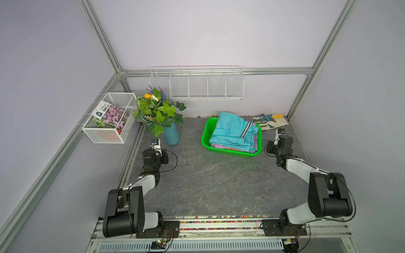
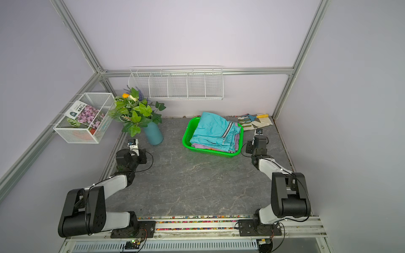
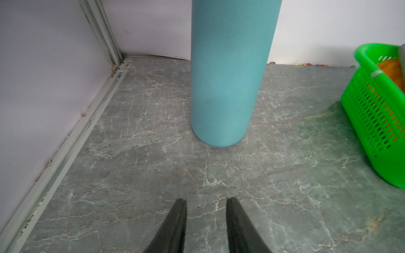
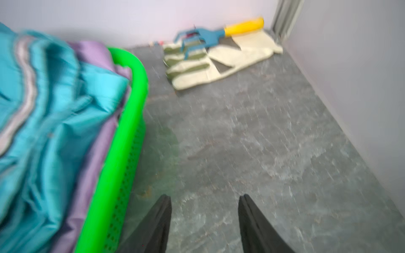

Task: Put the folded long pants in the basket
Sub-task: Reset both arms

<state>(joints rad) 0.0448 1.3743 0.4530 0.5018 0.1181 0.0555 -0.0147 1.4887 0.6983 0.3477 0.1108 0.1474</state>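
The green basket (image 1: 205, 140) (image 2: 185, 140) stands at the back right of the table. The folded long pants are stacked inside it. The teal pair with a black-and-white stripe (image 1: 232, 131) (image 2: 212, 131) lies on top. A lilac pair (image 1: 221, 146) lies under it, and an orange edge (image 1: 230, 149) shows at the bottom. In the left wrist view my left gripper (image 3: 206, 200) is open over bare table, left of the basket (image 3: 372, 105). In the right wrist view my right gripper (image 4: 205, 197) is open and empty, just right of the basket rim (image 4: 133, 87) and the teal pants (image 4: 54, 109).
A teal vase (image 1: 171, 133) (image 3: 228, 76) with plants stands ahead of the left gripper. Pale gloves (image 1: 274, 126) (image 4: 219, 72) and a hand rake (image 4: 203, 36) lie in the back right corner. White wire baskets (image 1: 109, 118) (image 1: 197, 84) hang on the walls.
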